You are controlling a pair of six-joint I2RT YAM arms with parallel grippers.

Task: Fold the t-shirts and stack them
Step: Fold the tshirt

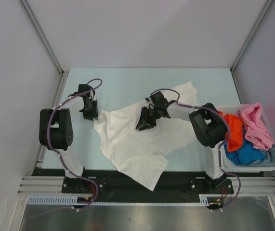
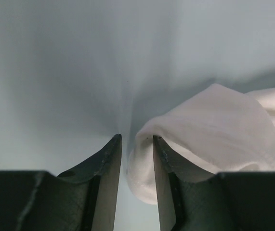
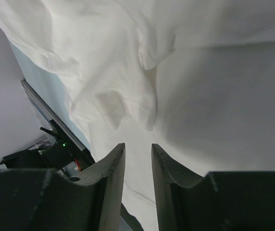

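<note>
A plain white t-shirt (image 1: 132,144) lies crumpled across the middle of the table, and its lower part hangs over the front edge. My left gripper (image 1: 90,114) is low at the shirt's left corner. In the left wrist view this gripper (image 2: 137,139) is open, with a rounded fold of the white shirt (image 2: 214,125) lying between the fingers against the right one, not pinched. My right gripper (image 1: 144,124) hovers over the shirt's middle. In the right wrist view it (image 3: 138,147) is open and empty above the wrinkled white shirt (image 3: 200,72).
A pale plastic bin (image 1: 253,167) stands at the right edge and holds pink (image 1: 257,125), orange (image 1: 233,127), bright blue (image 1: 245,151) and grey-blue (image 1: 273,154) shirts. A black rail (image 1: 127,180) runs along the front edge. White walls close in the table's left, back and right.
</note>
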